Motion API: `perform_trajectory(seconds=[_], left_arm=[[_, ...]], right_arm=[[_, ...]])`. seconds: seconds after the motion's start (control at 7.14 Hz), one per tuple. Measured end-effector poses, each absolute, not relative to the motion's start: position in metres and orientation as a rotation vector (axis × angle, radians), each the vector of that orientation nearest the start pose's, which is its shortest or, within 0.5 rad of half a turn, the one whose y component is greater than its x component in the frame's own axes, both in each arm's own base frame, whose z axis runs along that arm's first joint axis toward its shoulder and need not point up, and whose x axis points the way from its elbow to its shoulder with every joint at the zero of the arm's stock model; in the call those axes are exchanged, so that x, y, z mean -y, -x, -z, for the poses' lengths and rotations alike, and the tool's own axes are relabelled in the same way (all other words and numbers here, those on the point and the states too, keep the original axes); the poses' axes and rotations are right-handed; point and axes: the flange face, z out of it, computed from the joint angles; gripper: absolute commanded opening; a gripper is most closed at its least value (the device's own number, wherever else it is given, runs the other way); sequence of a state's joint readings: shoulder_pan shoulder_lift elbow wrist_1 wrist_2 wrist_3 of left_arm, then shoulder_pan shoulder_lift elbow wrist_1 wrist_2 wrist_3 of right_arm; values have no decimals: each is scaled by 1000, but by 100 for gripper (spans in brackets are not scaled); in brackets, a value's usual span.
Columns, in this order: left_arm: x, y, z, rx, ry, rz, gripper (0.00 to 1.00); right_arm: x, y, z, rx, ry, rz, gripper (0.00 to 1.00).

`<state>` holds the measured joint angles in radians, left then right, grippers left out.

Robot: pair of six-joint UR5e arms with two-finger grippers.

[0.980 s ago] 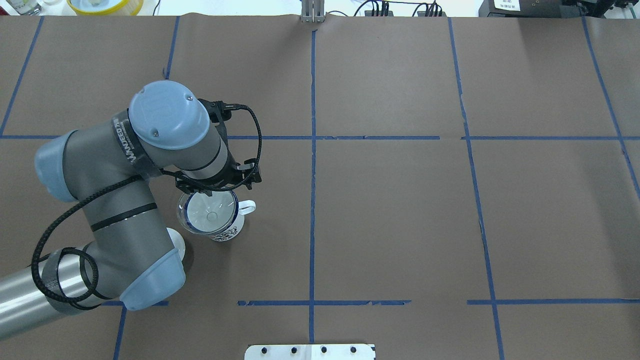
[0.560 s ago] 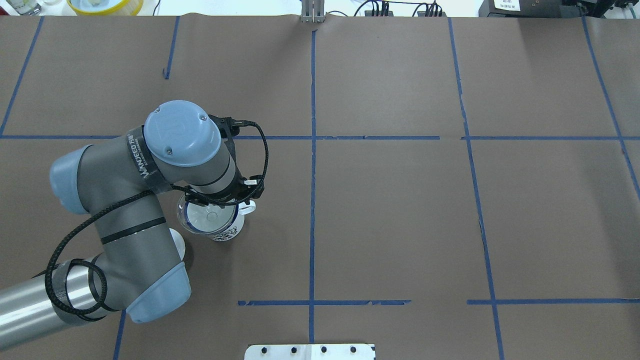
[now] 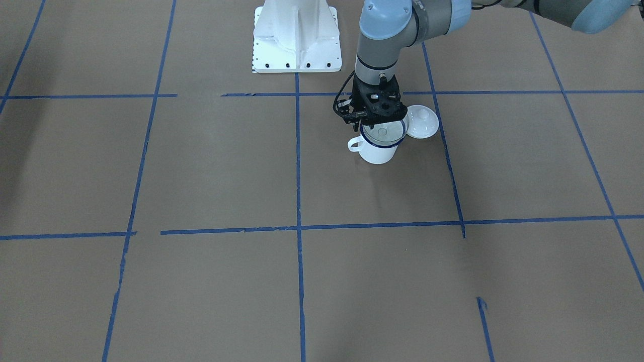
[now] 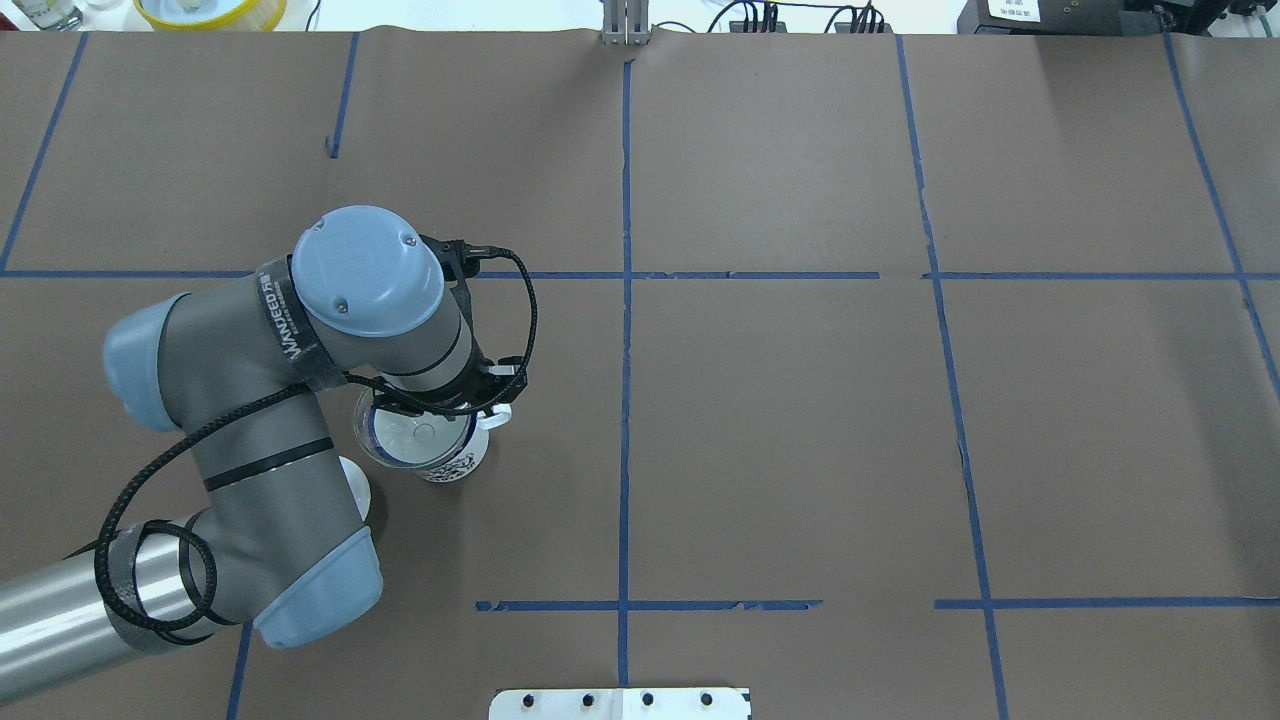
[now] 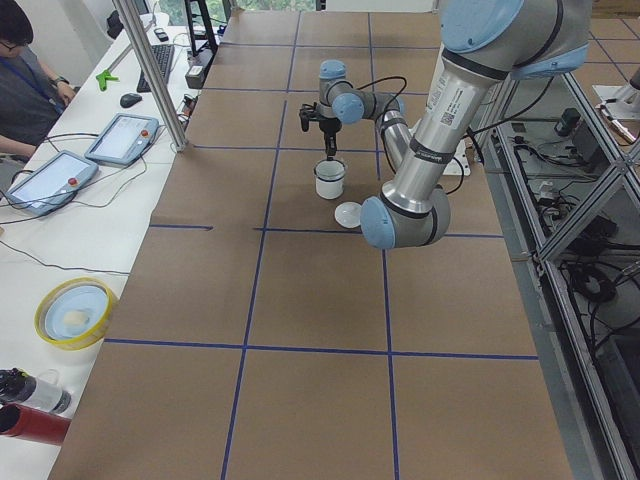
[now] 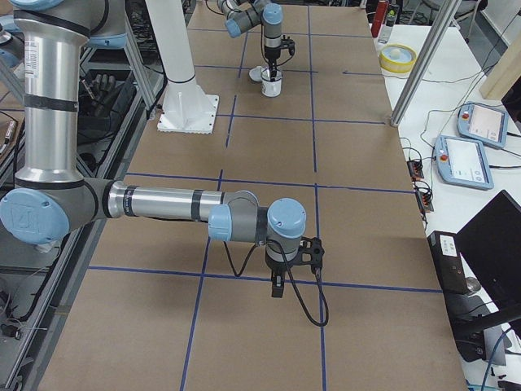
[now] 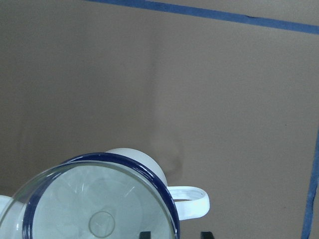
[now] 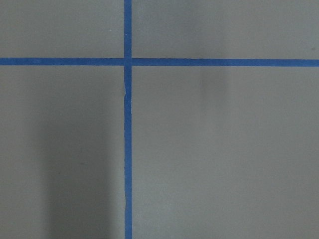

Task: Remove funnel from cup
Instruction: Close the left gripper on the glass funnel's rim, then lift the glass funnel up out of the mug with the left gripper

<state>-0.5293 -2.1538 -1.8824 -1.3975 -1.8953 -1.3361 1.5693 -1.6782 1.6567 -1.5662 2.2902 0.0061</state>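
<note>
while the small clear plastic funnel (image 4: 415,432) sits spout-down in the white enamel mug with the dark blue rim (image 4: 457,466), its wide cone resting on that rim, the left gripper (image 7: 175,235) hangs right over the edge nearest the mug's white loop handle (image 7: 192,201). in the left wrist view its two dark fingertips (image 7: 145,235) stand apart, one inside the cone wall and one outside above the handle. so the gripper is open and straddles the rim, not yet clamped. the funnel's axis is upright, so i judge the pull should go straight up once the jaws pinch the cone wall; a sideways drag could tip the mug. the right gripper (image 6: 277,287) hovers well apart over the brown paper counter (image 4: 800,420), and i cannot tell whether it is open or closed. a white round lid with a knob (image 3: 421,122) lies just beside the mug.
</note>
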Motion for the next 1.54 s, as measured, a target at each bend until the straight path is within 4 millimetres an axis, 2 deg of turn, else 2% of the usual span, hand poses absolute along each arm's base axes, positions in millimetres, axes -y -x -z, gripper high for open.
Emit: perform_trajectory(seconds=[0.14,0.28,0.7,0.84,0.98,1.12,1.26,1.4,1.54], left_arm=[[399,-481,-217,-778,22,163,9],[399,-481,-217,-778,23,163,0],[397,-478,-214,-780,22,163,0],[394,-471,-208,-782,20,163,0],[388,-454,-194,-789,15,163,0],[381,-426,-174,-806,5,173,0],[385,-390,-156,-831,-18,208,0],[397,-355,-145,-854,-48,265,0],[411,-333,-137,-882,-73,355,0]], right_arm=[[445,-67,-670,719,19,-10,100],[445,-67,-670,719,19,-11,100],[445,-67,-670,719,19,-10,100],[445,-67,-670,719,19,-11,100],[445,-67,-670,719,19,-10,100],[445,-67,-670,719,19,-11,100],[445,-67,-670,719,19,-11,100],[445,-67,-670,719,19,-11,100],[445,-67,-670,719,19,-11,100]])
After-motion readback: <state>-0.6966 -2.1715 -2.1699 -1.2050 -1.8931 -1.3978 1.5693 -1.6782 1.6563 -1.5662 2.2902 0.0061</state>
